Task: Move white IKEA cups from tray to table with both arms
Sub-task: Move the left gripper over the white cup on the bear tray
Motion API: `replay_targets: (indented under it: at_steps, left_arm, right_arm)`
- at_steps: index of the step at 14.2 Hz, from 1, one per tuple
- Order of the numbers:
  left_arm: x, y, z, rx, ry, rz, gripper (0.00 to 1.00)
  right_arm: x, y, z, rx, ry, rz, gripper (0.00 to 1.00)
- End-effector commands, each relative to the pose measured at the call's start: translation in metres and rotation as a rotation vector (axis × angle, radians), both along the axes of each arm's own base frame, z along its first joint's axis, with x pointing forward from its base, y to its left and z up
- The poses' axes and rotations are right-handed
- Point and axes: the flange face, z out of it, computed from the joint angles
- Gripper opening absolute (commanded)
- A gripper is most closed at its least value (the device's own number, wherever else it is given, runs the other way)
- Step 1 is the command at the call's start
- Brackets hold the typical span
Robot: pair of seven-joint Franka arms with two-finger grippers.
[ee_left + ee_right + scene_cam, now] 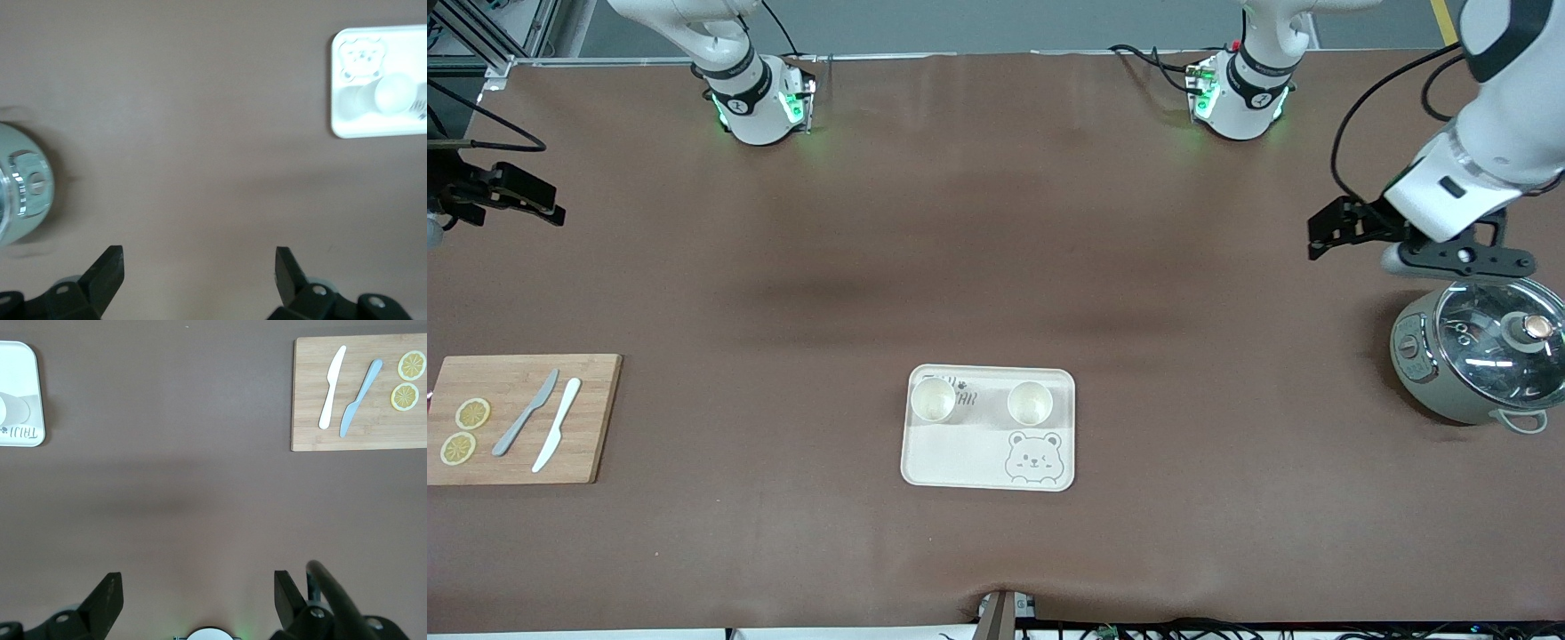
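Note:
Two white cups [933, 400] [1030, 403] stand upright side by side on the cream bear tray [960, 462] at the table's middle, along the tray edge farther from the front camera. My left gripper [1318, 238] is open and empty, up over the bare table beside the pot; its wrist view [199, 261] shows the tray [373, 123] and one cup [393, 92] far off. My right gripper [551, 212] is open and empty over the right arm's end of the table; its wrist view [199, 583] shows the tray corner [30, 373].
A grey-green pot with a glass lid [1476, 356] stands at the left arm's end, also in the left wrist view [20, 193]. A wooden cutting board [525, 418] with two knives and two lemon slices lies at the right arm's end, also in the right wrist view [360, 393].

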Motion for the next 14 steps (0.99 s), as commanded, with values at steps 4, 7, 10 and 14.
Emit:
replay_targets:
  at_steps: [4, 7, 10, 14]
  left_arm:
    - [0.011, -0.037, 0.001, -0.015, -0.020, 0.007, 1.00]
    - [0.029, -0.065, -0.014, 0.039, -0.022, -0.056, 1.00]
    - [0.050, -0.097, -0.042, 0.056, 0.000, -0.077, 1.00]
    - [0.064, -0.133, -0.085, 0.080, 0.018, -0.121, 1.00]
  right_arm:
    - [-0.002, -0.001, 0.003, 0.016, -0.006, -0.020, 1.00]
    - [-0.002, -0.002, 0.003, 0.016, -0.006, -0.021, 1.00]
    - [-0.001, -0.003, 0.003, 0.016, -0.009, -0.023, 1.00]
    - [0.001, -0.001, 0.003, 0.015, -0.009, -0.020, 1.00]
